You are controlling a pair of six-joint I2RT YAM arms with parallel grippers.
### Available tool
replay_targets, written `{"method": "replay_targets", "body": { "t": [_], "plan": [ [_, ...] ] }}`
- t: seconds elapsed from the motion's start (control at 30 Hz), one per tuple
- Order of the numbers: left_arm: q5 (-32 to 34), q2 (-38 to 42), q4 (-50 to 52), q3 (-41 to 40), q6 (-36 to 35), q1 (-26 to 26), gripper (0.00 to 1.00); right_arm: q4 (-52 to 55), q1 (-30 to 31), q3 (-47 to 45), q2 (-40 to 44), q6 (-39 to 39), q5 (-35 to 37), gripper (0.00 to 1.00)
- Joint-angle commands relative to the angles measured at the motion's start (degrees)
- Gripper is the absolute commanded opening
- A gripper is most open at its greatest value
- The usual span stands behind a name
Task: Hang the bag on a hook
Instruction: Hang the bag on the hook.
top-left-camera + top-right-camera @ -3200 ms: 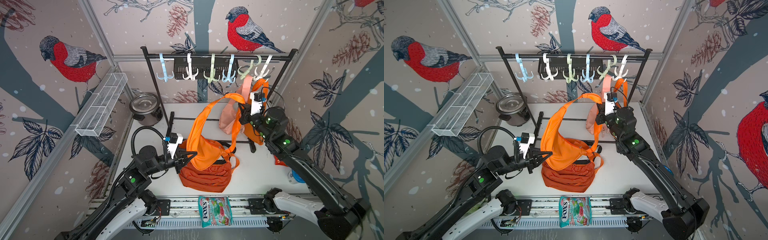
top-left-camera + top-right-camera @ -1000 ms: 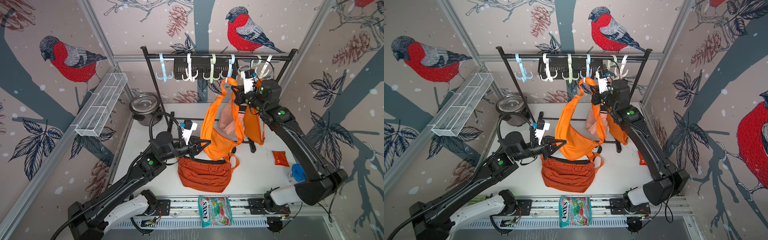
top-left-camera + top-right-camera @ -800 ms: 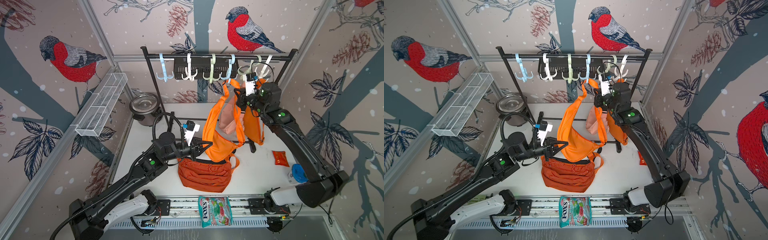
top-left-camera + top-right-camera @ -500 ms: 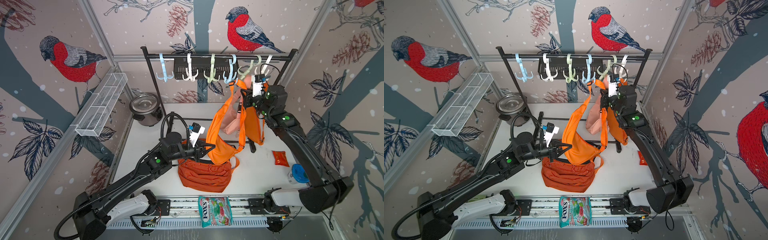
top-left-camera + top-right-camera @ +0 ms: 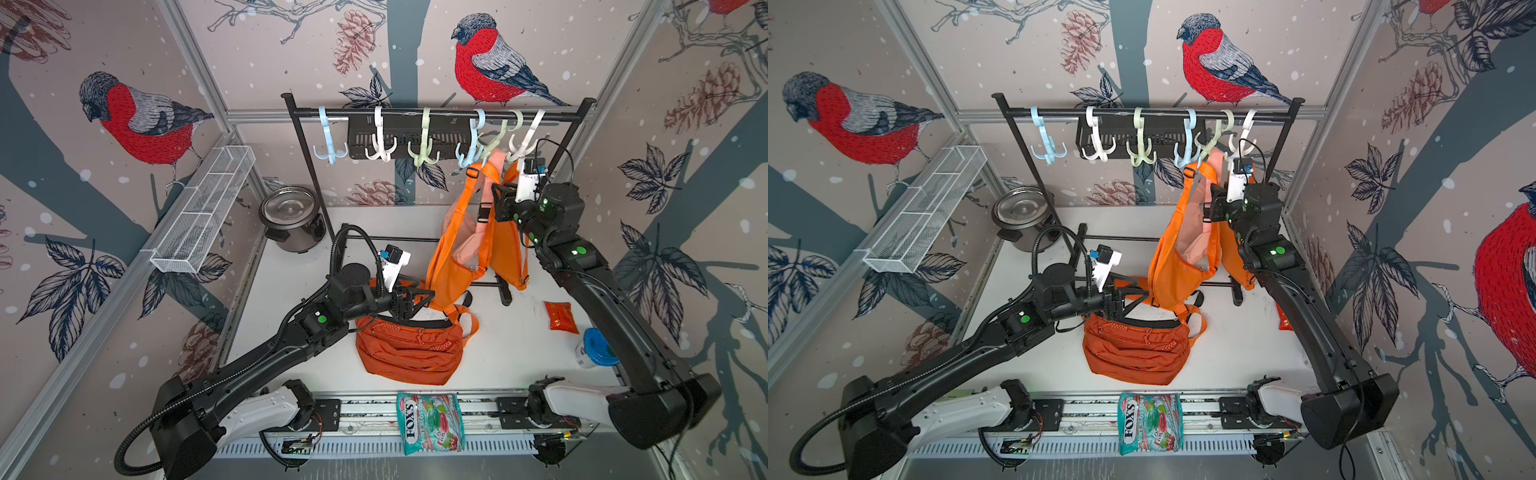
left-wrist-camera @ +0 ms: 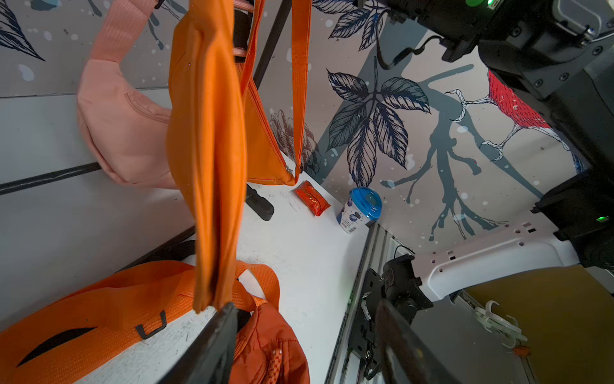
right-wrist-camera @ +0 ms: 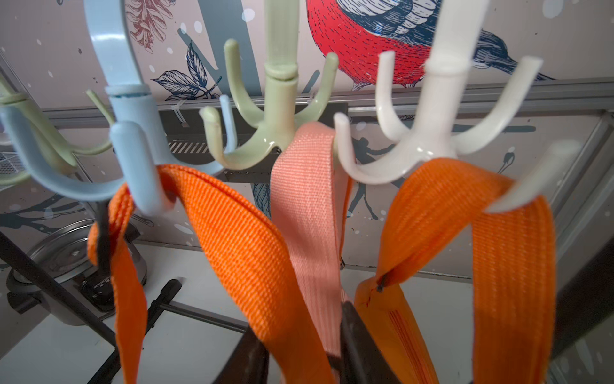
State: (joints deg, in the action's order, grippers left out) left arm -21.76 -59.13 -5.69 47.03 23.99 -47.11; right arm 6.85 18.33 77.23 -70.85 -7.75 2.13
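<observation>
Six hooks (image 5: 423,143) hang from one black rail (image 5: 415,113), and three of them carry a bag each. The task's bright orange bag (image 5: 451,266) hangs by its strap (image 7: 239,232) from a prong of the blue hook (image 7: 133,159), with its body dangling well above the counter (image 5: 519,353). Beside it, one pink bag (image 6: 123,133) hangs from the green hook (image 7: 279,109) and a second bright orange bag (image 5: 513,249) from the white hook (image 7: 432,126). A fourth bag, darker orange (image 5: 409,349), lies flat on the counter below them.

Both arms are in view. The left tool (image 6: 305,312) stands wide with nothing between its fingers, and the hanging bag's lower edge sits just beside one finger. The right tool (image 7: 299,325) is raised under the hooks with its fingers apart and the orange strap running between them; whether they press on it cannot be told.

Elsewhere there is one lidded pot (image 5: 293,218), one wire basket (image 5: 203,208) on the side wall, one sweets packet (image 5: 430,422) at the front rail, one red packet (image 5: 561,316) and one blue-lidded cup (image 5: 594,347).
</observation>
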Motion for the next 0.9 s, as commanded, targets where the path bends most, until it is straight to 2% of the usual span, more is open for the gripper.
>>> {"method": "replay_targets", "body": {
  "t": [0.0,0.13,0.5,0.7,0.87],
  "plan": [
    [4.23,1.94,0.52,-0.34,-1.22,-0.08,0.70,-2.65,0.03,-1.13,2.01,-0.74,2.38,0.41],
    [7.29,5.11,0.36,-1.56,-1.15,0.00,0.73,-2.81,0.04,-2.72,3.94,-0.83,2.78,0.46],
    [14.08,12.02,1.87,-4.01,0.82,1.65,0.76,-1.95,3.41,-6.65,10.69,1.21,4.58,0.69],
    [14.15,14.08,2.47,-7.21,6.20,8.29,0.78,1.42,11.04,-7.55,13.93,6.98,5.47,0.80],
    [13.40,15.54,3.50,-10.03,11.46,14.37,0.78,7.10,19.63,-6.75,14.43,10.41,5.62,0.84]
  ]
}}
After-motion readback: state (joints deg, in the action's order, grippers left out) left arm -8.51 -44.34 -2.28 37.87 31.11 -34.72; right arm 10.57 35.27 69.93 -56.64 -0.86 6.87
